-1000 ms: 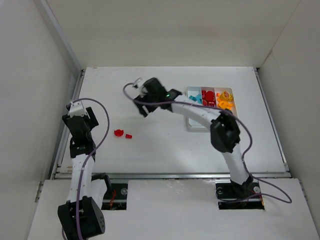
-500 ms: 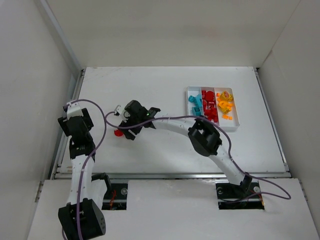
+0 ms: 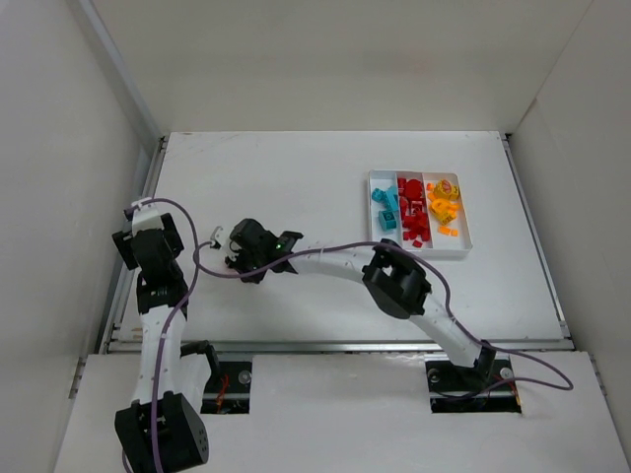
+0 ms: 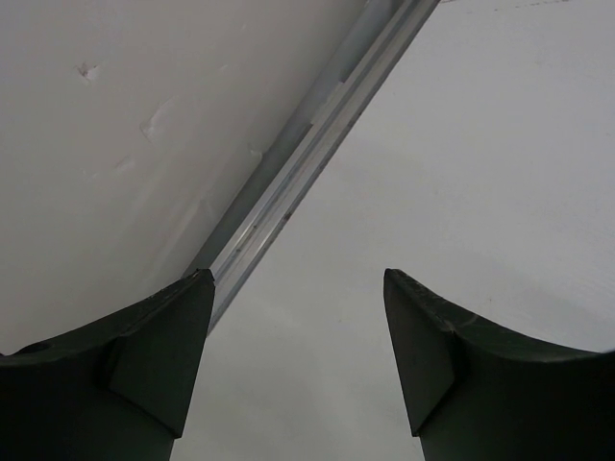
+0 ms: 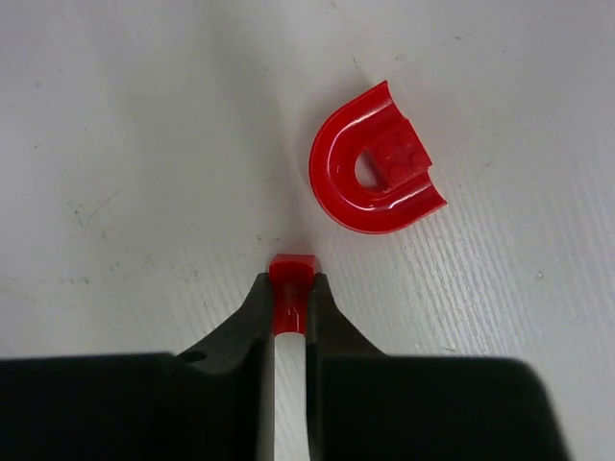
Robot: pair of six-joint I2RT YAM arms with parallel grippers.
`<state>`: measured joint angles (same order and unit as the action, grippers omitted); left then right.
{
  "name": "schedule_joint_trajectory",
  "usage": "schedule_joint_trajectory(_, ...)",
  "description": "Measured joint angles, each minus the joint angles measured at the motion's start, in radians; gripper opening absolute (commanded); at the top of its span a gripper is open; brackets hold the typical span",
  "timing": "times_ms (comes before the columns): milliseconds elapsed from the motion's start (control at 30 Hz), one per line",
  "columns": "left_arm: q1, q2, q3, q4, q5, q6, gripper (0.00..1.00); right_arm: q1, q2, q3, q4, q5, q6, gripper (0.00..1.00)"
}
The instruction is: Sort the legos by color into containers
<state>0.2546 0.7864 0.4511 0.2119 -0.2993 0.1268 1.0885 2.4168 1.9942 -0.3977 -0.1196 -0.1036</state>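
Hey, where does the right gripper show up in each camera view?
Top external: right gripper, left of centre on the white table.
Left wrist: not in it.
Right wrist: bottom centre, shut on a small red lego.
Shared landmark: the white table.

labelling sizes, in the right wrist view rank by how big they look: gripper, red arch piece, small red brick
1. right gripper, largest, though nearest the camera
2. red arch piece
3. small red brick, pinched in the gripper, partly hidden

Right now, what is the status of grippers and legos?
Right gripper shut on small red lego. Left gripper open, empty. Red arch lego lies loose nearby. No obstruction seen.
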Motion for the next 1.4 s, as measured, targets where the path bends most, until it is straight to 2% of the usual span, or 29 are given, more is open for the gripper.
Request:
schedule_joint_trajectory(200,0.0,-0.003,0.0,0.0,0.028,0.045,0.75,0.002,-0.009,-0.026,0.035,0.052,0.033,0.0)
schedule_joint_trajectory(333,0.0,-0.005,0.0,-0.017,0.122,0.114,0.78,-0.027,-0.049,-0.072,0.029,0.062,0.097,0.0)
schedule_joint_trajectory(467,0.0,0.01,0.005,-0.045,0.219,0.17,0.79,-0.158,-0.19,-0.198,0.04,0.028,0.198,0.0)
schedule_joint_trajectory(600,-0.002,0.089,0.063,-0.077,0.342,0.23,0.77,-0.384,-0.416,-0.314,0.067,0.041,0.277,0.0)
schedule_joint_trajectory(733,-0.017,0.188,0.164,-0.176,0.571,0.418,0.74,-0.619,-0.607,-0.381,0.084,0.075,0.349,0.0)
schedule_joint_trajectory(867,-0.084,0.291,0.272,-0.389,0.69,0.752,0.74,-0.801,-0.688,-0.454,0.072,0.118,0.395,0.0)
schedule_joint_trajectory(967,-0.111,0.397,0.352,-0.549,0.713,1.001,0.75,-0.876,-0.667,-0.495,0.02,0.198,0.399,0.0)
schedule_joint_trajectory(1133,-0.151,0.573,0.5,-0.783,0.724,1.317,0.78,-0.896,-0.585,-0.538,-0.045,0.245,0.416,0.01)
schedule_joint_trajectory(1167,-0.167,0.607,0.534,-0.822,0.727,1.367,0.8,-0.898,-0.581,-0.552,-0.048,0.245,0.422,0.02)
schedule_joint_trajectory(1233,-0.206,0.669,0.591,-0.883,0.729,1.447,0.85,-0.909,-0.58,-0.585,-0.049,0.242,0.437,0.11)
schedule_joint_trajectory(1300,-0.246,0.706,0.611,-0.919,0.728,1.508,0.87,-0.917,-0.58,-0.597,-0.051,0.239,0.447,0.21)
schedule_joint_trajectory(1333,-0.262,0.715,0.611,-0.936,0.724,1.535,0.89,-0.921,-0.58,-0.598,-0.052,0.239,0.449,0.33)
schedule_joint_trajectory(1400,-0.303,0.722,0.603,-0.971,0.703,1.59,0.91,-0.925,-0.58,-0.598,-0.05,0.241,0.46,0.47)
